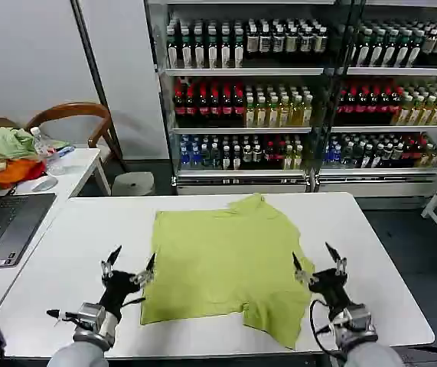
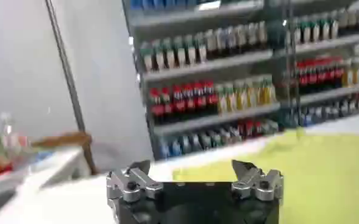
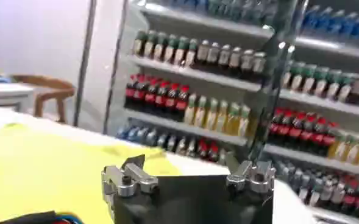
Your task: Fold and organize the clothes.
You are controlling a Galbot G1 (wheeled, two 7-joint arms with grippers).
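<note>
— On the white table, how far has the folding got?

— Barely started, I'd judge. The lime T-shirt lies spread nearly flat across the middle of the table, one sleeve flared out toward the back of the table and the other toward the table's front edge. No fold shows in it yet, so every fold and the tidying away seem to be left.

— And the arms?

— The left tool hovers just beside the shirt's left edge near its lower corner, fingers spread wide with nothing between them. The right tool sits by the right edge, fingers equally spread and empty. From the left wrist camera the left tool looks across the yellow-green cloth; the right wrist camera shows the right tool over it too.

— Anything in the way?

— Not on the table itself. To the robot's left stands a second table carrying a laptop and a heap of pale green, tan and orange garments, with a wooden chair behind. Farther back, shelves of bottled drinks line the wall, well apart from the work. The near right corner could, I think, slip off the edge when pulled.
</note>
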